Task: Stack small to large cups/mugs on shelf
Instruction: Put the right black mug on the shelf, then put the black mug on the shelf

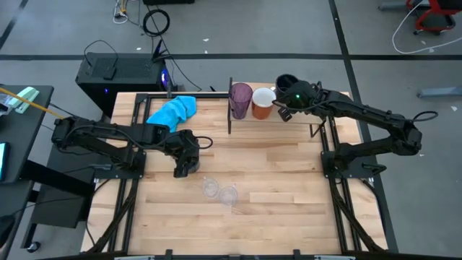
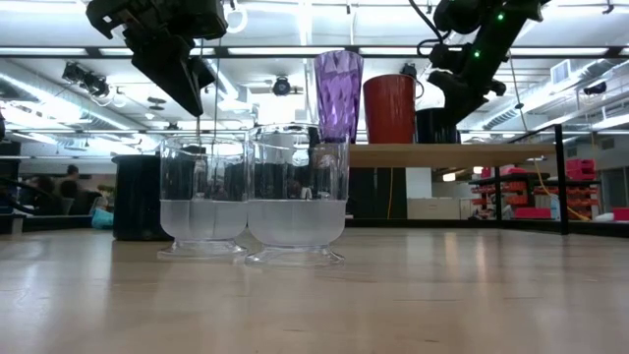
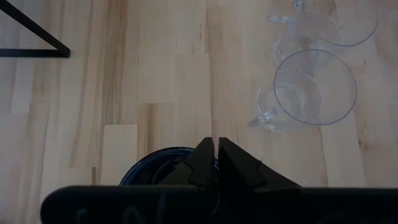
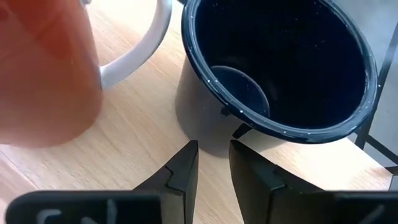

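On the shelf (image 1: 289, 115) stand the purple tumbler (image 1: 240, 100), the orange mug (image 1: 263, 102) and a navy mug (image 4: 280, 68); the right hand (image 4: 213, 163) hovers beside that mug, fingers narrowly apart, holding nothing. Left hand (image 3: 217, 163), fingers pressed together, sits over the second navy mug (image 3: 155, 167) on the tabletop (image 1: 289, 180), near two clear glasses (image 1: 220, 191).

Left fingers (image 3: 214, 163) hide most of a navy mug (image 3: 149, 168) (its handle unseen).

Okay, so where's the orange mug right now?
In the high view the orange mug stands on the shelf at the table's far edge, between the purple tumbler and the navy mug by the right gripper.
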